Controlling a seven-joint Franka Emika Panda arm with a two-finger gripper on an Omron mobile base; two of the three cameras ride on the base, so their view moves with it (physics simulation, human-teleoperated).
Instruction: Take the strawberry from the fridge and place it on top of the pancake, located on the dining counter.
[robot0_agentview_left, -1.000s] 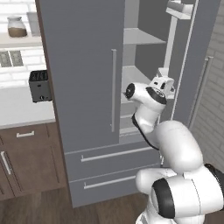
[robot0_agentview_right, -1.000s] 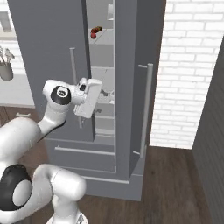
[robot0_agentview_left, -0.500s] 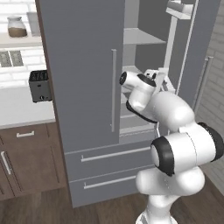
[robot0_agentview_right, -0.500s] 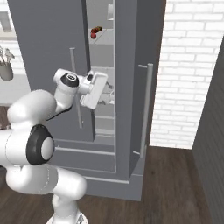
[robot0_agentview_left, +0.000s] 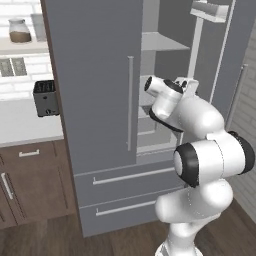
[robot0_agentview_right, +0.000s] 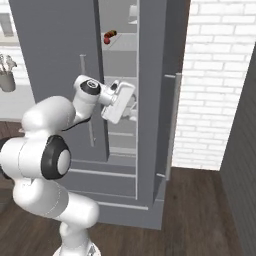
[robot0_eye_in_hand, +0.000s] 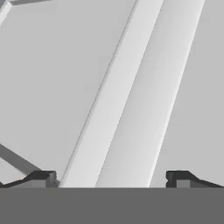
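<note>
1. While the left door of the fridge is closed, the right door stands open, and the arm reaches into the gap between the closed door's edge and the open door.
2. From the hand view the gripper has its two fingertips far apart, with pale grey fridge panels between them and nothing held.
3. On a high shelf inside the fridge, seen from the right base view, lies the strawberry, touching a small brown item. Both are well above the hand.
4. Room for moving is narrow: in the right base view the hand sits just beside the edge of the closed door on one side and near the inner edge of the open door on the other. Shelf edges run above the hand in the left base view.
5. Outside the fridge, a dark toaster stands on the white worktop to the left, well apart from the arm.
6. Compared with a second ago, the arm has folded upward: the elbow, then low at the frame's bottom, is now raised beside the fridge drawers, and the hand has come closer to the opening.
7. The strawberry has not moved since then.
</note>
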